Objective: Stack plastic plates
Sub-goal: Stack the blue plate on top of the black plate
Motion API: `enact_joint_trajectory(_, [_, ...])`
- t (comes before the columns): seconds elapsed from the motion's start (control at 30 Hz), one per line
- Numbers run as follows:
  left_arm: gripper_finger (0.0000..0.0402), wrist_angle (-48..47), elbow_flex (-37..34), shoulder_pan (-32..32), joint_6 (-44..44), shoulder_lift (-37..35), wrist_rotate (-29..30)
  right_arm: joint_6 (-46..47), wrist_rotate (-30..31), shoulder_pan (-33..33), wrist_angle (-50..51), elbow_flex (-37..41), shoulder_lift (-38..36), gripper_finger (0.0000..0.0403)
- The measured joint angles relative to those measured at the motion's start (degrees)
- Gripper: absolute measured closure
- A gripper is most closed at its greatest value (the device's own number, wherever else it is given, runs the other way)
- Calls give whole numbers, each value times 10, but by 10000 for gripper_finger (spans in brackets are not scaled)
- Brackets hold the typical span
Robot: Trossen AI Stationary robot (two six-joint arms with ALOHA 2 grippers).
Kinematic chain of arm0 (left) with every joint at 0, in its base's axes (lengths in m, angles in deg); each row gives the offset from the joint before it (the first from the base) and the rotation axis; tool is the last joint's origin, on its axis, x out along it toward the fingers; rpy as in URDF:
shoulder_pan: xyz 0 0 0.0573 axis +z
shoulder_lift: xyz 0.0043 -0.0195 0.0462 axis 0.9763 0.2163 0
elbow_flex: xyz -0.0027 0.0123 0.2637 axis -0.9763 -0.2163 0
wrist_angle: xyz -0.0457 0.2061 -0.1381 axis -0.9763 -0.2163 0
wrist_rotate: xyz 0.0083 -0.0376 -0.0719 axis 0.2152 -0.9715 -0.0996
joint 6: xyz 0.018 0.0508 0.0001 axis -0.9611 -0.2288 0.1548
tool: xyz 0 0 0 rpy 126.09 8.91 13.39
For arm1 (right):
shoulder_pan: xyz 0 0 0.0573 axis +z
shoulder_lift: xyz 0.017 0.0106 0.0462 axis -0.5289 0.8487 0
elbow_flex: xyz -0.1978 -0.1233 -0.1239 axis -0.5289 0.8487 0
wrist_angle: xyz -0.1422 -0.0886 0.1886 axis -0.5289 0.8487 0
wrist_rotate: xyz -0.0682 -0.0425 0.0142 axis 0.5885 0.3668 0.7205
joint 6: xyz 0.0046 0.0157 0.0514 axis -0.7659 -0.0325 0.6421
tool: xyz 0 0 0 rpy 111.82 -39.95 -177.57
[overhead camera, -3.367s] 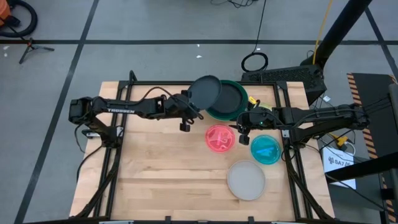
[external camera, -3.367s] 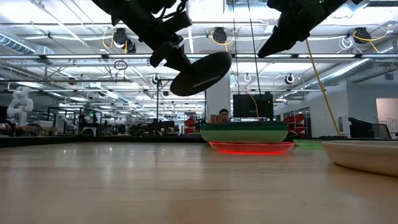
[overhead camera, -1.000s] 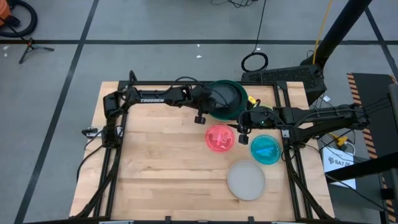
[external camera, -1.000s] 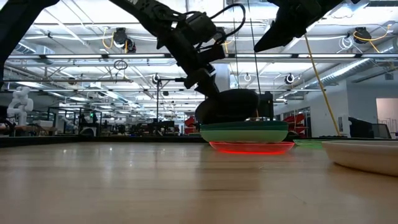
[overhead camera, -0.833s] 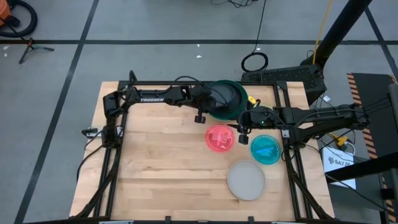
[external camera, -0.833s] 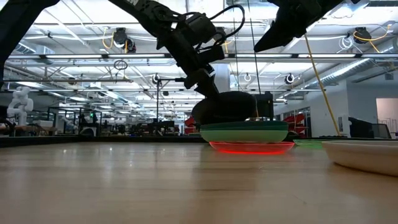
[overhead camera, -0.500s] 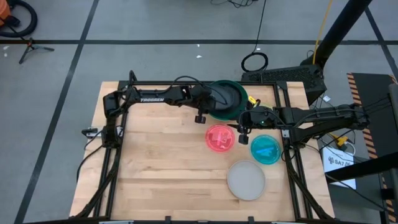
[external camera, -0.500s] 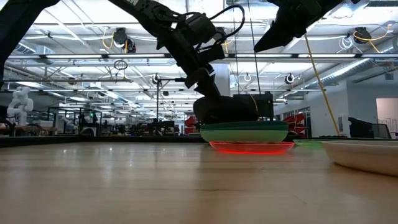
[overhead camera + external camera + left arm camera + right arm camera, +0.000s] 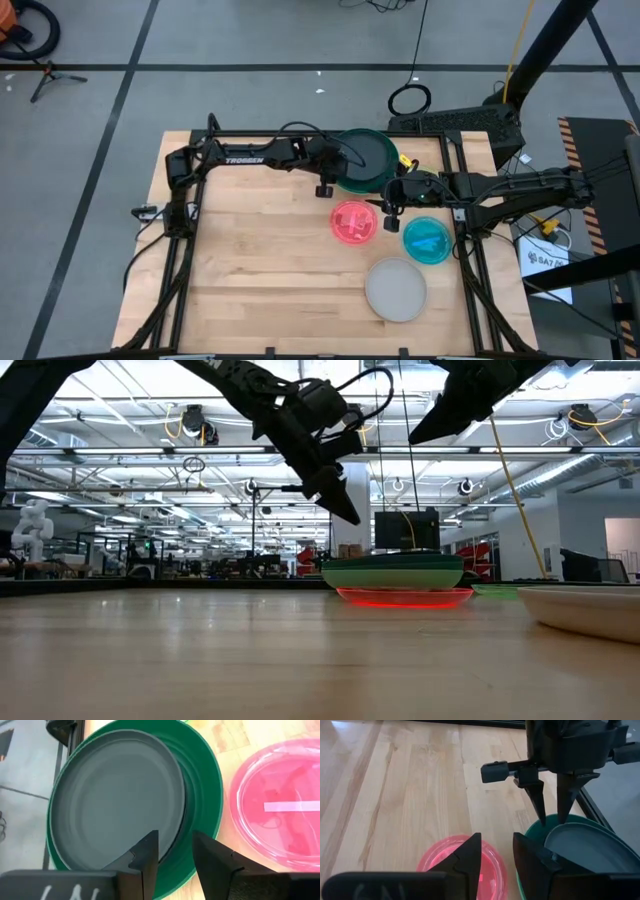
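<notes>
Wood table; grey floor w/ black tape; cable coil.

You see even overhead lighting on the table in the high view, with soft, short shadows. In the low view, ceiling lamps glare across the upper frame, silhouetting the arms; the foreground tabletop is blurred.
</notes>
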Motion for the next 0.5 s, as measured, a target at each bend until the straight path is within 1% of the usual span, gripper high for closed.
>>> enact_joint_trajectory(0.1, [277,-11,0,0,34,0,4,0,1,0,0,0,0,298])
enact_joint_trajectory(0.27, [277,-59,0,-1,81,0,8,11,1,0,1,0,0,298])
enact_joint_trajectory(0.5, [277,-74,-1,-23,102,-20,14,41,2,0,8,0,0,298])
